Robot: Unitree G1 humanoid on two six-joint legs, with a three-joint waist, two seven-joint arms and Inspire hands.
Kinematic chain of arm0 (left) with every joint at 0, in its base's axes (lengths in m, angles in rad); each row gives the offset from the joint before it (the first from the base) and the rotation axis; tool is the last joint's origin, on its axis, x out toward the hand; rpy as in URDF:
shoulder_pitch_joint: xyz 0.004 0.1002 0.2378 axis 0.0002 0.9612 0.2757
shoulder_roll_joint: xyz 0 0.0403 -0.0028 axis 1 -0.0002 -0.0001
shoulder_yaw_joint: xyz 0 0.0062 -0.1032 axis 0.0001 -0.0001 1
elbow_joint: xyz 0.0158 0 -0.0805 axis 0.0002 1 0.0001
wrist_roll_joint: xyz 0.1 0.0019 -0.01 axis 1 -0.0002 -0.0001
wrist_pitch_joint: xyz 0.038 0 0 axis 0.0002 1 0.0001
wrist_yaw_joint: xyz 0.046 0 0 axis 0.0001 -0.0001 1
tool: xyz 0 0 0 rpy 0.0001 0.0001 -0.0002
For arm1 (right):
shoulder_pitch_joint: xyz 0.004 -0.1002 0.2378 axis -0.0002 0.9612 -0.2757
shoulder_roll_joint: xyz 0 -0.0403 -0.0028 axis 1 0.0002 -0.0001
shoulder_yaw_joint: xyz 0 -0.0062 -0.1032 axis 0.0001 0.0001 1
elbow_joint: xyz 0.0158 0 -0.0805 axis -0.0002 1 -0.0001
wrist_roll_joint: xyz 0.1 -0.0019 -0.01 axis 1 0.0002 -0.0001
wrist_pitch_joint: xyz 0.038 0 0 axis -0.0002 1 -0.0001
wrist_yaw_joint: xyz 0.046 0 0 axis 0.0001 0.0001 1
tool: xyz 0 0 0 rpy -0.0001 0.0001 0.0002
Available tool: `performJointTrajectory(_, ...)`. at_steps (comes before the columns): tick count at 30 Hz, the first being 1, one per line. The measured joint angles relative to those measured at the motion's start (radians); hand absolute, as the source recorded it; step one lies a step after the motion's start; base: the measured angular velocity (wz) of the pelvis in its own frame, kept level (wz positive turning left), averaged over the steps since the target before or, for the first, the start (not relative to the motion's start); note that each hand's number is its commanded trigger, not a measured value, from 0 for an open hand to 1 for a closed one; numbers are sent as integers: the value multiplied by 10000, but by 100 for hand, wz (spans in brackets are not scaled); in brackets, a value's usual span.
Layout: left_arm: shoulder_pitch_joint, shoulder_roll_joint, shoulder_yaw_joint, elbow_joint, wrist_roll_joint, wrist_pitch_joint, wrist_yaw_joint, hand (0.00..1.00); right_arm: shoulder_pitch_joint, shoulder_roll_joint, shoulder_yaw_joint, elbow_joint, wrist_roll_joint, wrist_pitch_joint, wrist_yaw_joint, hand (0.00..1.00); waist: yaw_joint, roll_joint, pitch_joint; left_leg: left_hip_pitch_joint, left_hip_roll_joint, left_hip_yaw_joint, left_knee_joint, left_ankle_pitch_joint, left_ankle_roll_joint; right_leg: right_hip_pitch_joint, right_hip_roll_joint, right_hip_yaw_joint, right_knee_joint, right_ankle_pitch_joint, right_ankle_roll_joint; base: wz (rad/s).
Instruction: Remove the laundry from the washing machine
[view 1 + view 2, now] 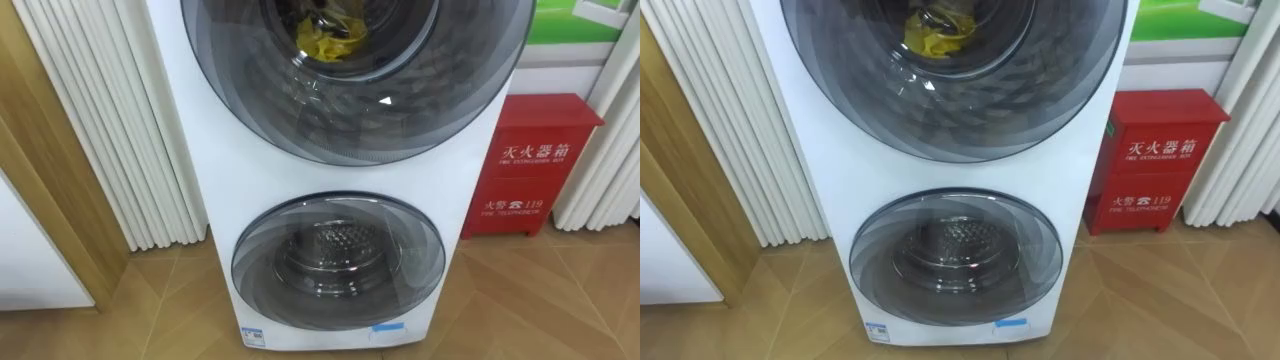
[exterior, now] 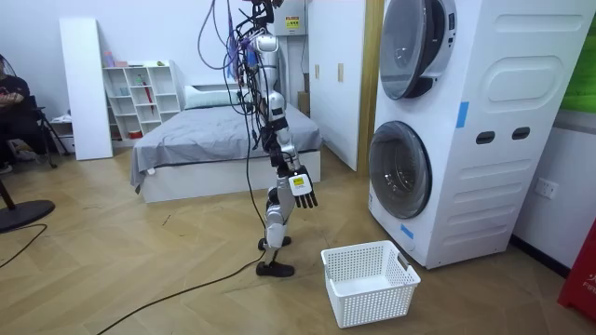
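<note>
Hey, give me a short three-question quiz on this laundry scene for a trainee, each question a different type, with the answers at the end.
1. True or false: the yellow cloth lies in the white basket.
2. What stands on the floor beside the washing machine, on the robot's right? A: a blue bucket. B: a red cabinet. C: a chair.
3. Fill in the missing word: in the room view, the robot's right hand hangs ____ and holds nothing.

Key
1. False. It shows through the upper door of the machine.
2. B.
3. Open.
</note>
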Motion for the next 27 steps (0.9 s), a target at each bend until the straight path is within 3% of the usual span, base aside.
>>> performJointTrajectory(7, -17, -36, 150, -12, 779, 3, 197, 0, -2, -1, 6, 3, 40, 1, 12, 0, 15, 2, 2, 4, -2, 13, -30, 1, 1, -7, 8, 199, -8, 0, 0, 0)
performJointTrajectory(17, 5, -37, 175, -10, 808, 3, 197, 0, 18, 6, -52, 19, 217, 3, -48, 0, 8, 28, 20, 13, -7, 14, -59, 0, 1, -11, 15, 216, -28, 0, 0, 0)
performJointTrajectory(22, -52, -38, 161, -23, 787, -3, 192, 0, 21, 12, -485, -24, 274, 9, -517, 0, -30, 30, 24, -32, -10, -14, -44, 0, 1, -23, 15, 157, -25, -1, 0, 0)
performJointTrajectory(24, -32, -50, 162, -122, 772, 0, 176, 0, 32, 0, -656, -437, 293, 87, -786, 0, -36, 10, -22, -143, -2, -24, 12, 0, 1, -106, 13, 150, -6, -1, 0, -2)
performJointTrajectory(27, -16, -25, 154, -268, 768, -11, 154, 0, -150, -87, -1026, -1371, 331, 146, -1215, 0, -55, -36, 31, -172, 2, 16, 56, 2, 2, -172, 11, 160, 52, 0, 0, -4)
